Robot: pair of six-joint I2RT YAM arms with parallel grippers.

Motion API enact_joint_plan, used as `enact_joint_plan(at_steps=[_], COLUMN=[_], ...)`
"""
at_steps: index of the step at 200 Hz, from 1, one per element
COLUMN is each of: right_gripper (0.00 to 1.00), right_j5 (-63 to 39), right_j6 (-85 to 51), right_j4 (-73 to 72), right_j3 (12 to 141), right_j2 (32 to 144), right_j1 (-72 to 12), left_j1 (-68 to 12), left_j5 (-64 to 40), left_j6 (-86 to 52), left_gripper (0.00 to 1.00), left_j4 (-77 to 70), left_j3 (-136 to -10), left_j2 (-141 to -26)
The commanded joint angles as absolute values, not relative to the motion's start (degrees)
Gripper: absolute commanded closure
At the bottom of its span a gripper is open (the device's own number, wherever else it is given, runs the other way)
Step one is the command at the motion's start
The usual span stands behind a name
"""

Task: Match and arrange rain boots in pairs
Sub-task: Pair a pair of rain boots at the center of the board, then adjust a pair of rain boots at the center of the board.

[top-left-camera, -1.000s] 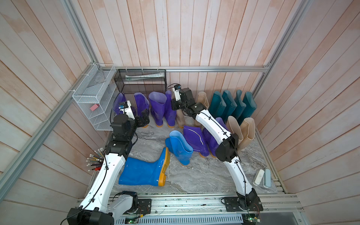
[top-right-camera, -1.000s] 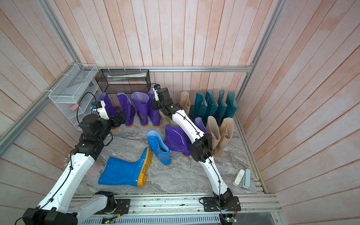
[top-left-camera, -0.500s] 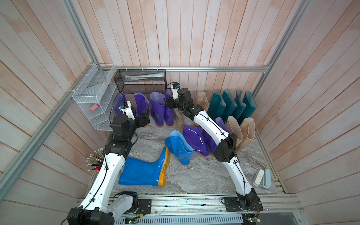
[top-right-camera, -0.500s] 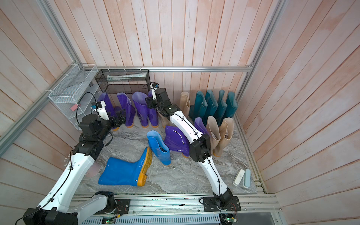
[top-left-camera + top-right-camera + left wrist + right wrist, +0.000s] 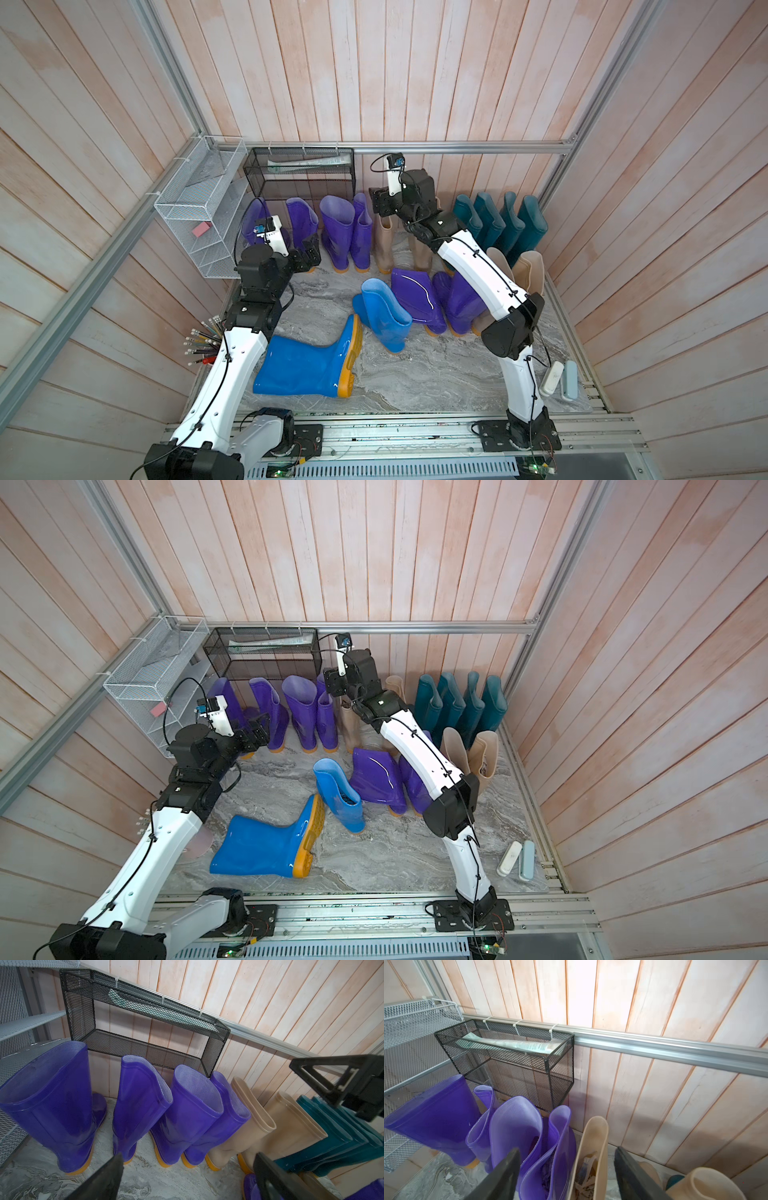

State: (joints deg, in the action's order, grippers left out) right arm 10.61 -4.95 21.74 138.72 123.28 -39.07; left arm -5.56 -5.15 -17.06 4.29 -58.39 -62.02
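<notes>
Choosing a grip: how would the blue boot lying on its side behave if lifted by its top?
The blue boot is probably floppy: the purple boots sag and fold at the top. Its glossy skin may slip. The thick orange sole likely pulls the foot down.

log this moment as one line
left hand: open, empty | right hand: open, above beige boot | blue boot: lying on side

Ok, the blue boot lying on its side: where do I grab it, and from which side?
The blue boot lies flat, mouth toward the left arm, orange sole facing away from it, and the shaft looks too wide to span. So pinch the upper shaft wall at the open mouth, one jaw inside, coming in low from the left arm's side with the open left end effector.
</notes>
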Motion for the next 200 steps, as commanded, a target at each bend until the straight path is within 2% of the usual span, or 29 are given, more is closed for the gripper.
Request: enact_joint_plan(at_steps=[1, 36, 63, 79, 95, 117, 125, 167, 200], right_gripper=[0.26, 0.29, 0.29, 0.36, 0.50, 0.89, 1.00, 1.00, 1.00], right_j5=[8.5, 4.5, -2.9, -7.4, -8.3, -6.7, -4.0, 7.1, 11.1], right_j6=[-4.8, -6.7, -9.0, -10.5, -11.3, -13.1, -14.1, -16.1, -13.7], right_j4=[29.0, 32.5, 31.2, 30.5, 30.1, 28.9, 28.3, 26.2, 26.6], right_j3=[140.0, 143.3, 143.1, 143.2, 143.1, 142.8, 142.6, 142.1, 141.3], right_j2=[126.5, 131.0, 133.5, 135.0, 135.8, 135.4, 134.9, 131.6, 131.3], right_j1=[-36.8, -34.8, -32.6, -31.2, -30.4, -29.6, -29.4, -28.9, -28.5], left_j1=[-5.3, -5.3, -5.3, -5.3, -5.3, -5.3, -5.3, -5.3, -5.3], left_j5=[-6.4, -6.5, -6.6, -6.5, -6.2, -6.2, -6.2, -6.0, -6.1], left_j6=[-17.5, -17.4, -17.3, -17.2, -17.1, -17.1, -17.1, -16.9, -16.9], left_gripper=[0.00, 0.00, 0.00, 0.00, 0.00, 0.00, 0.00, 0.00, 0.00], left_j4=[2.5, 2.5, 2.3, 2.3, 2.3, 2.3, 2.4, 2.4, 2.2], left_j3=[-57.4, -57.3, -57.1, -57.1, -57.0, -57.1, -57.3, -57.2, -57.1], left_j2=[-61.8, -62.6, -63.0, -63.4, -63.5, -64.0, -64.1, -64.1, -64.1])
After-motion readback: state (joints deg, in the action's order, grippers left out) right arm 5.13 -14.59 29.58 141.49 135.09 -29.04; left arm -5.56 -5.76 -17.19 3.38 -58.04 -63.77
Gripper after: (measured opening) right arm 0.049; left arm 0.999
